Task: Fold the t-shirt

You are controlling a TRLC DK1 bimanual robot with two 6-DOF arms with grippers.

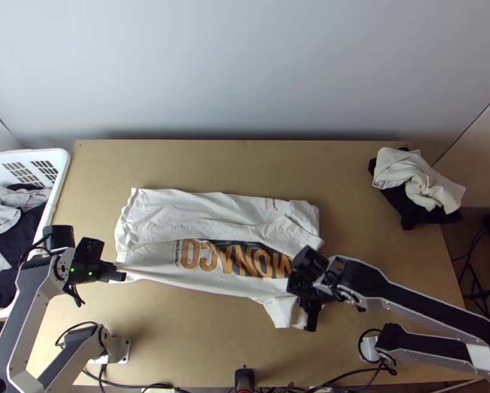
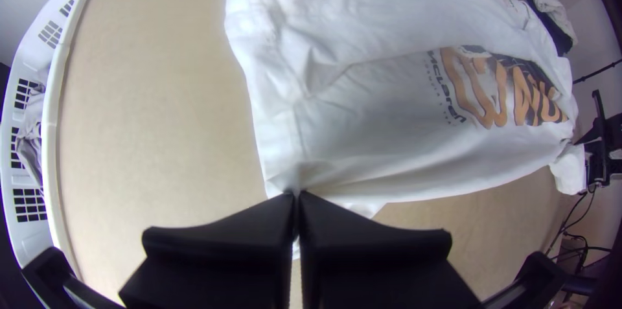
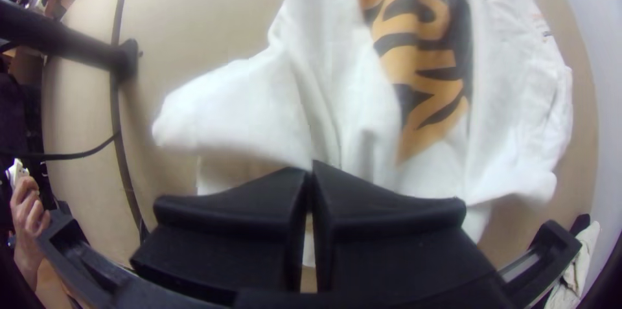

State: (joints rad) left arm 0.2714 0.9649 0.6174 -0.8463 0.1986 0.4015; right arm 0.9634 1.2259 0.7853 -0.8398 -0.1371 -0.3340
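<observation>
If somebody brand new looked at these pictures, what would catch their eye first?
Probably the bold orange lettering on a black panel, across the white cloth t-shirt in the middle of the light wooden table. Next, the two black grippers pinching the shirt, the left one at its near left corner, the right one toward its right end. Then the white plastic basket of clothes at the table's left.

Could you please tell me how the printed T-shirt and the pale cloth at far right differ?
The T-shirt lies stretched out mid-table, partly folded over its print, while the pale cloth is bunched. The left tool and right tool both grip the T-shirt; the pale cloth rests untouched on black cloth. Both are whitish.
</observation>
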